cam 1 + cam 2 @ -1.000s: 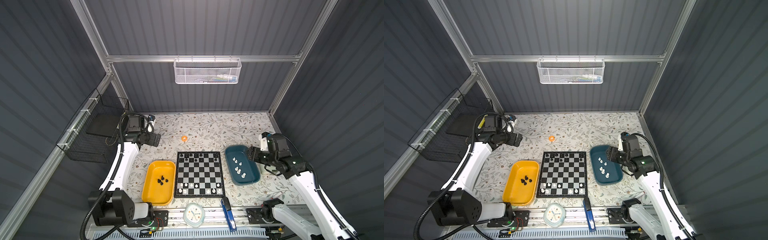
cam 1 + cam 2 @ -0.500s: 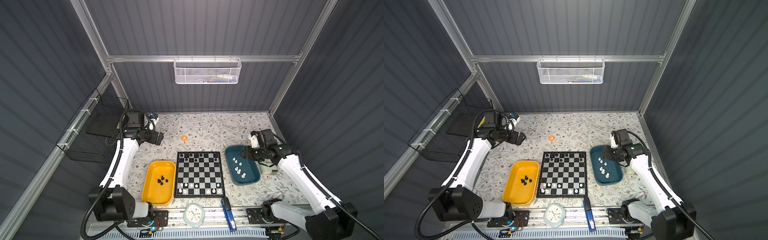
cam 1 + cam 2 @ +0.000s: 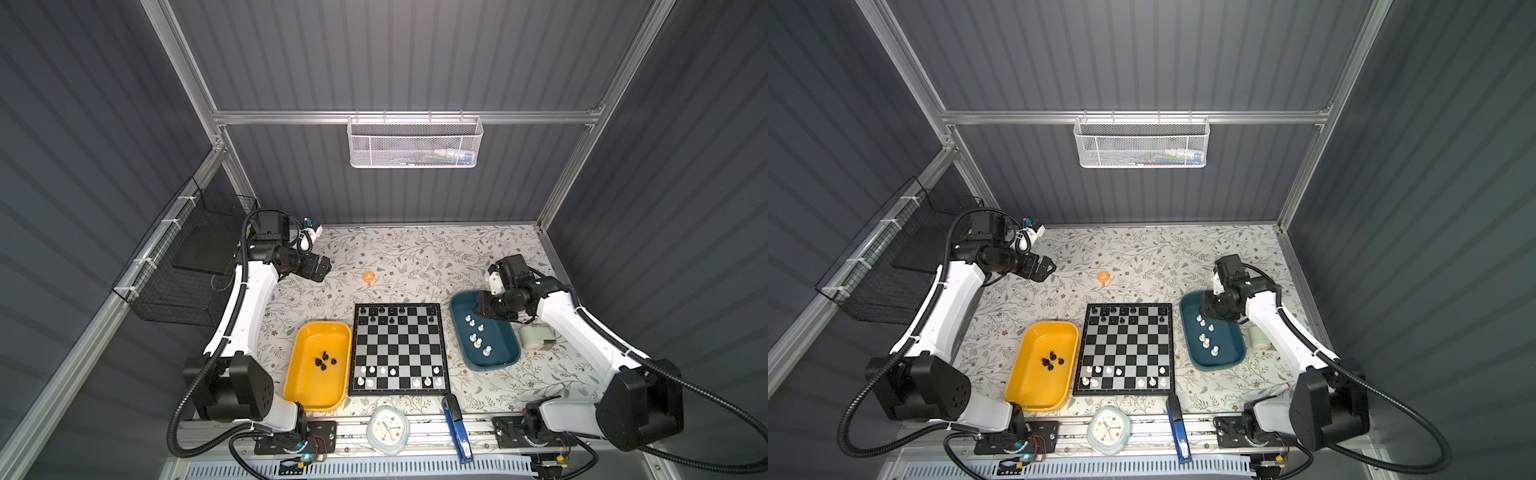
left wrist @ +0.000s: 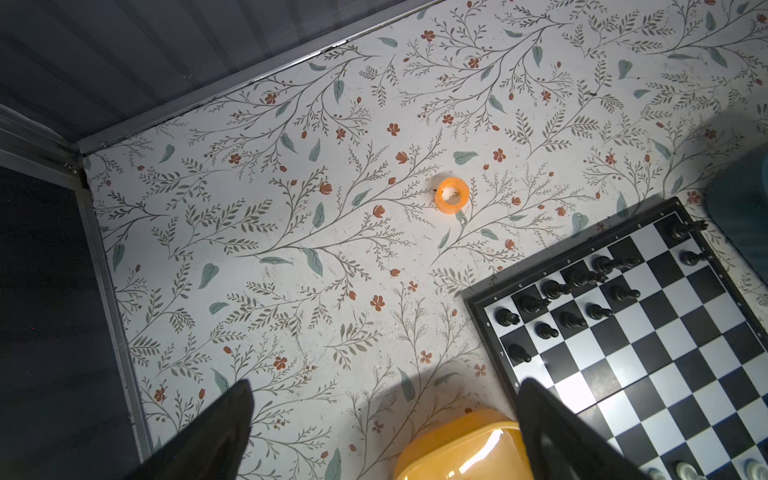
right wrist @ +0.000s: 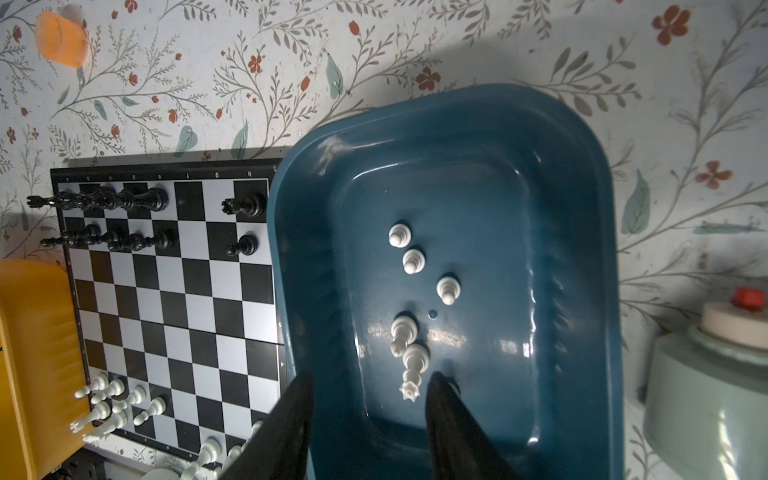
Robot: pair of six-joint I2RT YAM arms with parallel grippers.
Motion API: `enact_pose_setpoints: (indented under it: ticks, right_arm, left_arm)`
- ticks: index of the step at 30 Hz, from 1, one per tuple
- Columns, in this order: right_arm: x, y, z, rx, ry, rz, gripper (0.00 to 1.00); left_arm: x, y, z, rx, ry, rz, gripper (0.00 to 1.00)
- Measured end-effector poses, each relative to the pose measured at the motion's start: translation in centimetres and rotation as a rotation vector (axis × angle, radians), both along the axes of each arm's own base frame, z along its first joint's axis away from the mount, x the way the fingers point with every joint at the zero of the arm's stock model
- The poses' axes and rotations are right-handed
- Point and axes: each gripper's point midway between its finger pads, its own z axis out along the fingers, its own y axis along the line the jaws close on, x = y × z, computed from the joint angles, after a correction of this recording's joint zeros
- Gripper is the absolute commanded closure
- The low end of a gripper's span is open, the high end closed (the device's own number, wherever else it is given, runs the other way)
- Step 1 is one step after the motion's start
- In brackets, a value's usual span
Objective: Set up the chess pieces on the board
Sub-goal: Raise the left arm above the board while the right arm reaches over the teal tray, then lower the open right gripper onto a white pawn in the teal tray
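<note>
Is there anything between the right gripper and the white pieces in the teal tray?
Nothing visible. The right gripper hangs open over the teal tray, and the white pieces stand uncovered inside it.

The board (image 3: 399, 349) sits between the left tray (image 3: 320, 395) and the right tray (image 3: 505, 345).

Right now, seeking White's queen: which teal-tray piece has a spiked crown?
The tall white piece seen between the fingers of the right gripper; others visible lack spikes.
</note>
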Motion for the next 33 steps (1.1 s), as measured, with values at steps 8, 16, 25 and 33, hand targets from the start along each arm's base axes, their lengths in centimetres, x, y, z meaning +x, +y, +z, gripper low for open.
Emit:
enact_pose_setpoints:
  ticks: [8, 16, 25, 33]
  right_arm:
    - [0.7, 0.0, -1.7, -0.030, 0.045, 0.010, 0.60]
    - [1.8, -0.2, -3.3, -0.066, 0.078, 0.011, 0.60]
    - [2.1, -1.8, -3.9, -0.152, 0.077, -0.034, 0.64]
    - [0.8, -2.1, -5.7, -0.149, 0.129, -0.053, 0.69]
  left_arm:
    - [0.2, 0.0, -1.1, -0.002, 0.038, 0.002, 0.00]
    - [0.4, -0.1, -1.9, -0.004, 0.070, 0.000, 0.00]
    - [0.7, -0.3, -2.7, -0.014, 0.098, -0.006, 0.01]
    - [1.1, -0.6, -1.8, -0.032, 0.079, -0.017, 0.01]
